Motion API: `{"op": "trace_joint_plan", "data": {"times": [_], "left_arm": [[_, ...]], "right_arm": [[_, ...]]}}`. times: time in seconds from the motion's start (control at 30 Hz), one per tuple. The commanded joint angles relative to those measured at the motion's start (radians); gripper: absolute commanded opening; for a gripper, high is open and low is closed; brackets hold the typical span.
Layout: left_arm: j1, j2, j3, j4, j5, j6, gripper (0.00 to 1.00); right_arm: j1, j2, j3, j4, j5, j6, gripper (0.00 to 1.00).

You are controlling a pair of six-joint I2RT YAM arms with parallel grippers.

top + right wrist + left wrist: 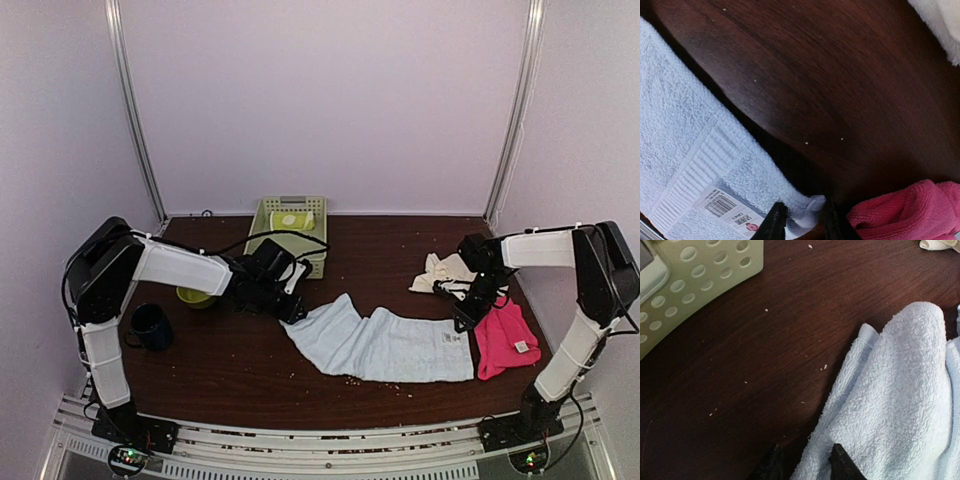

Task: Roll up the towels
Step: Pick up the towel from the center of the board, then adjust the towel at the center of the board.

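In the top view, a long light blue terry towel is seen spread flat across the dark brown wooden desk, between the two arms. The left tool is set at its left end and the right tool at its right end. A hot pink terry towel is bunched just beside that right end, a cream-white cloth is crumpled behind it, and a lime-green cloth is lodged in the pale green perforated plastic basket at the back.

In the left wrist view, the light blue terry towel is folded over itself, and its edge is caught between the jaws of the left tool. Whether it is pinched or only straddled cannot be told.

In the right wrist view, a puckered corner of the light blue terry towel is between the closing jaws of the right tool, near the printed label.

The towel is judged light, limp and grippy. Little pull is needed, but sag and bunching are to be expected, so hold is best taken at the corners of a short end.
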State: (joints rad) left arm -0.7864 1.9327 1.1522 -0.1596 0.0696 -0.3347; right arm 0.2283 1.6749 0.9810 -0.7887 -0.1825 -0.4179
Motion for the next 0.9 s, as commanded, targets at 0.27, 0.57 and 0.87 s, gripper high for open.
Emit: {"op": "trace_joint_plan", "data": {"times": [0.27,0.57,0.87], "left_arm": [[0.001,-0.041,0.014,0.000,0.024,0.006,0.00],[0.001,-0.494,0.058,-0.194,-0.196,0.038,0.00],[0.000,-0.836,-0.042,-0.220,-0.101,0.049,0.00]], "right_arm": [[-0.009,0.012,0.068,-0.048,-0.074,-0.026,0.00],[-0.029,-0.205,0.545,-0.144,-0.058,0.028,0.00],[-0.039,-0.395,0.524,0.033,-0.247,0.048,0.00]]}}
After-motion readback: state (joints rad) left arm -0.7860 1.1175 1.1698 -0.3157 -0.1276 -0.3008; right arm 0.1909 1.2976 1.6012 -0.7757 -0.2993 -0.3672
